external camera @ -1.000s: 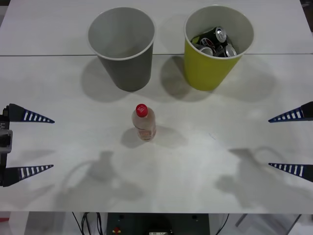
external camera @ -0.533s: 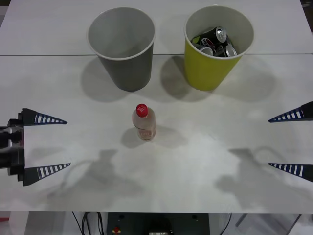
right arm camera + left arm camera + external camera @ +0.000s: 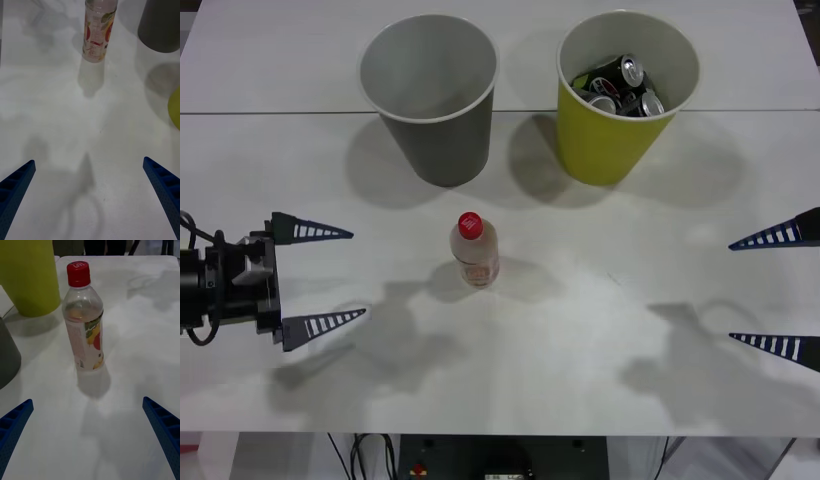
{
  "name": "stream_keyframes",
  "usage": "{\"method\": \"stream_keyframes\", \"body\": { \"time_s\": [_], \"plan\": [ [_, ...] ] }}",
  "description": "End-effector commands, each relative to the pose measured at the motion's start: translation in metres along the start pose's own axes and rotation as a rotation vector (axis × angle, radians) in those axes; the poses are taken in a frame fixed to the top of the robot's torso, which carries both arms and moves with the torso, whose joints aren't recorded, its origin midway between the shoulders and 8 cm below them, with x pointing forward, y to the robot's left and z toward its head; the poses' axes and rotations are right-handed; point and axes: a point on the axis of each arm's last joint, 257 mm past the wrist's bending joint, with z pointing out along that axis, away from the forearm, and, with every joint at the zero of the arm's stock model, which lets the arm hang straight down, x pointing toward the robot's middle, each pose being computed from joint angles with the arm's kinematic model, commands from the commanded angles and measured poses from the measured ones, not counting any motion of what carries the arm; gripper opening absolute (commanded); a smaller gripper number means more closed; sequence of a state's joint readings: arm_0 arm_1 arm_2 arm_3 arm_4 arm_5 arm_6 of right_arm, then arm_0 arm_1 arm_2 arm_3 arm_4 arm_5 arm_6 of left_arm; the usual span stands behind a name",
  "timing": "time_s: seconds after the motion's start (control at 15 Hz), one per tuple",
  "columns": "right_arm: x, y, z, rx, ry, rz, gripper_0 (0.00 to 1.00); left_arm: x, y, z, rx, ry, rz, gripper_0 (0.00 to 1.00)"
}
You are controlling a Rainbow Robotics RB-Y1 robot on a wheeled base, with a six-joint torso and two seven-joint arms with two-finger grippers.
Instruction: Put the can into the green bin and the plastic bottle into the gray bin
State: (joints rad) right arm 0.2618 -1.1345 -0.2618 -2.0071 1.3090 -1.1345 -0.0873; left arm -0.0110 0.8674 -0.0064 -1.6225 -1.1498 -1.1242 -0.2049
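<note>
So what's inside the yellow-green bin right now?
The tapered yellow-green cup-shaped bin holds several dark drink cans with silver tops, piled together. Its floor, and anything beneath the cans, is covered.

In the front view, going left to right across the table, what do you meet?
Left pincer, open → gray bin → plastic bottle → green bin, cans inside → right pincer, open.

I note a white desk (image 3: 600, 330). The plastic bottle (image 3: 474, 250) is clear, with a red cap and a pale label marked red, orange and green. The gray bin (image 3: 432, 100) is dark outside, lighter inside, pale-rimmed. The green bin (image 3: 620, 95) is yellow-green, holding black-and-silver cans (image 3: 620, 85). Both grippers' fingers (image 3: 315, 232) are blue and ribbed.
</note>
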Motion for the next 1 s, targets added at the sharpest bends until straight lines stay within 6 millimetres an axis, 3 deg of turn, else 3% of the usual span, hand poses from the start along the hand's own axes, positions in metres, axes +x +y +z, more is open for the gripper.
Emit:
{"method": "stream_keyframes", "body": {
  "time_s": [0.07, 1.0],
  "plan": [
    [0.0, 0.0, 0.0, 0.0, 0.0, 0.0, 1.0, 0.0, 0.0, 0.018, -0.025, -0.046, -0.018, 1.0],
    [0.0, 0.0, 0.0, 0.0, 0.0, 0.0, 1.0, -0.002, -0.001, 0.094, -0.084, -0.13, 0.011, 1.0]
  ]
}}
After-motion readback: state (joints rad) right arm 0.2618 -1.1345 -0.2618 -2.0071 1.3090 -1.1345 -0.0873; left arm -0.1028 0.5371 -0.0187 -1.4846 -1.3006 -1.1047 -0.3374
